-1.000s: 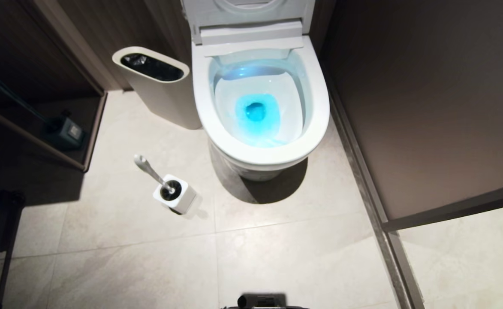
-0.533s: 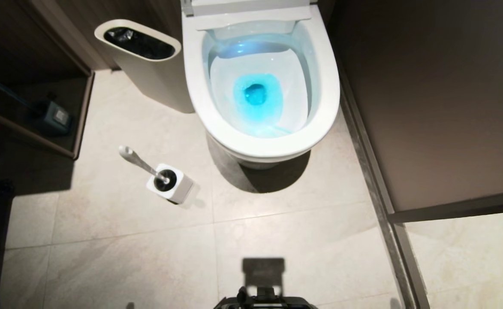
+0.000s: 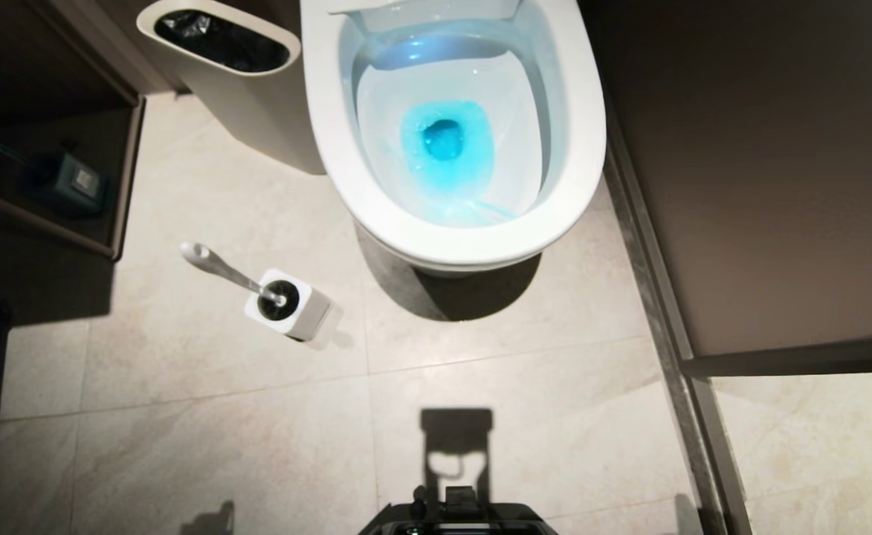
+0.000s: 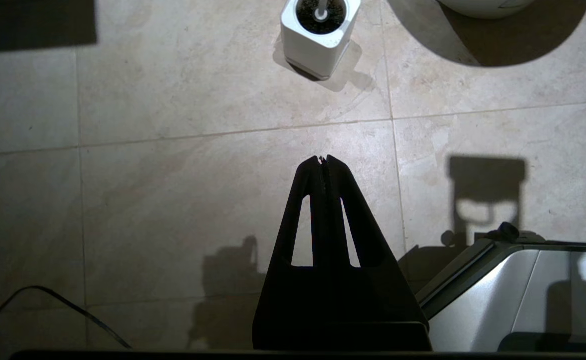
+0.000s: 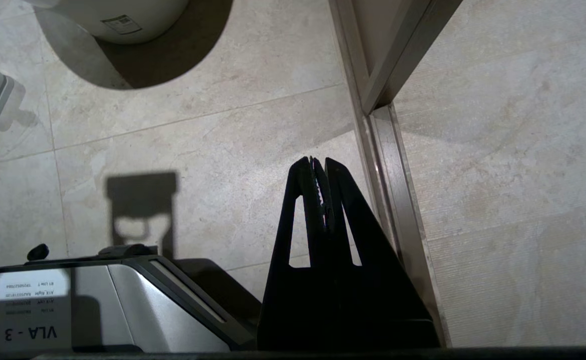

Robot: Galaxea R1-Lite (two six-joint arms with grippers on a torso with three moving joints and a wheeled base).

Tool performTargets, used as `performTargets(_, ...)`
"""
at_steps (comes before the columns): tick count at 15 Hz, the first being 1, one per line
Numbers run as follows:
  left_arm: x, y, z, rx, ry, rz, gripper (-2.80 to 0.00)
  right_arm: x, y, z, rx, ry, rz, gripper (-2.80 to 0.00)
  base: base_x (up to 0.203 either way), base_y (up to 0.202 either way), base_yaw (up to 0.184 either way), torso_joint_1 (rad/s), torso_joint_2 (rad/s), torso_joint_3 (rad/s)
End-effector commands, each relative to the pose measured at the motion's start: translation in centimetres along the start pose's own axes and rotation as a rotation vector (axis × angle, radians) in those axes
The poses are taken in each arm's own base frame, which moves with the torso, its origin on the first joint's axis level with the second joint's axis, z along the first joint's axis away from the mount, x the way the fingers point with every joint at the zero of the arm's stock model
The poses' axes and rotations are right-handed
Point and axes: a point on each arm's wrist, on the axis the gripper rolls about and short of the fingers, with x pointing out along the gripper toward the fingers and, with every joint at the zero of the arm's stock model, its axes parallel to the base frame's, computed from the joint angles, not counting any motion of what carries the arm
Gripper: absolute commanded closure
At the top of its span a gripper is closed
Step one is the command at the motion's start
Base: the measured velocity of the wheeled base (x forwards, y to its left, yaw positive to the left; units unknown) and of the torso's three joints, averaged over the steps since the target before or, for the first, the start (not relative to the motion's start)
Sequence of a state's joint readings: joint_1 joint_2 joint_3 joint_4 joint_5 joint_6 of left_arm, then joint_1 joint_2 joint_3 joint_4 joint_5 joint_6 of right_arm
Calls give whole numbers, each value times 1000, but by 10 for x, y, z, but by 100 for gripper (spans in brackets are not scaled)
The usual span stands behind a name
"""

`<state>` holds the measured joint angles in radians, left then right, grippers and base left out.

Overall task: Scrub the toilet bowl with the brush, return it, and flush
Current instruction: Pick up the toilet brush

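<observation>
The white toilet bowl (image 3: 346, 178) stands open at the top centre, with blue water glowing in its drain. The brush (image 3: 216, 266) leans in its white square holder (image 3: 309, 312) on the floor, left of the bowl's front; its bristle head sits down in the holder. That holder (image 4: 317, 45) also shows in the left wrist view. My left gripper (image 4: 323, 159) hangs shut and empty over bare tile, well short of the holder. My right gripper (image 5: 317, 161) is shut and empty beside a metal floor strip (image 5: 387, 165). Neither arm shows in the head view.
An off-white waste bin (image 3: 257, 104) with a black liner stands left of the bowl. A dark blue brush and holder (image 3: 60, 182) sit in a dark recess at far left. A dark partition wall (image 3: 763, 178) closes the right side. My base (image 3: 458, 516) shows at the lower edge.
The whole head view has shifted: toilet, bin and brush holder slide up and outward in the picture and more of my base appears below. The camera moved; the things did not.
</observation>
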<state>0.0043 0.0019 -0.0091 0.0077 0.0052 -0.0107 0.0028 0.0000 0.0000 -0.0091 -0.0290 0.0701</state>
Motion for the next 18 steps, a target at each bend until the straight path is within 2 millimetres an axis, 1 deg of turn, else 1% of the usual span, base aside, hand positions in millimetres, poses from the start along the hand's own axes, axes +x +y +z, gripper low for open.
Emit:
performTargets(1,0,0,0,-2,0,1,0,0,0,0,1,-2,0,0,0,0,0,4,7,-39)
performTargets(11,1,0,-1,18,-8,1,0,0,0,0,1,0,0,0,0,0,0,2,0,-31)
performTargets(13,0,0,0,83,-8,-16,0,0,0,0,1,0,0,0,0,0,0,0,0,0)
performTargets(14,0,-1,3,100,-14,-32,0,0,0,0,1,0,0,0,0,0,0,0,0,0)
performTargets(15,-1,-1,13,98,-26,-32,0,0,0,0,1,0,0,0,0,0,0,0,0,0)
performTargets(17,4,-1,38,64,10,-29,0,0,0,0,1,0,0,0,0,0,0,0,0,0)
performTargets(18,12,-1,53,44,52,-28,0,0,0,0,1,0,0,0,0,0,0,0,0,0)
